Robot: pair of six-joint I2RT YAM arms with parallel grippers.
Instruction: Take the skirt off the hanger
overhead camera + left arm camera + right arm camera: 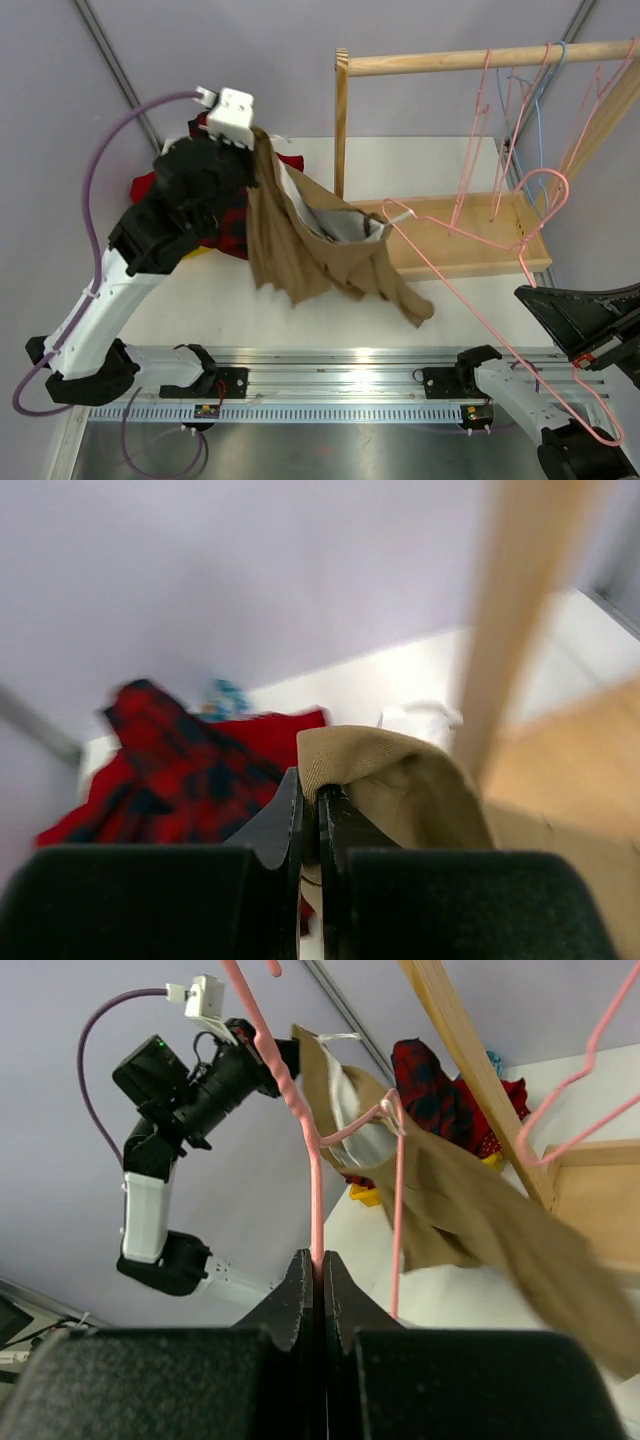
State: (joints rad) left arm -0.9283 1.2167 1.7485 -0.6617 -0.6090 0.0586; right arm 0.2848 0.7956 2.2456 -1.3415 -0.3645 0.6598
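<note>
Tan skirt (300,250) hangs lifted in mid-air, one corner clipped to tilted pink wire hanger (315,1190).

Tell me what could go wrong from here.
1. The skirt seems caught at one end of the pink hanger; pulling harder may tear fabric or bend the wire.
2. The right gripper pinches only thin wire, so the hanger may twist or slip.
3. The left gripper holds just a fabric edge, which could slide out.

Between left tool (309,800) and hanger (316,1200), skirt (300,250); rack (470,60) behind.
</note>
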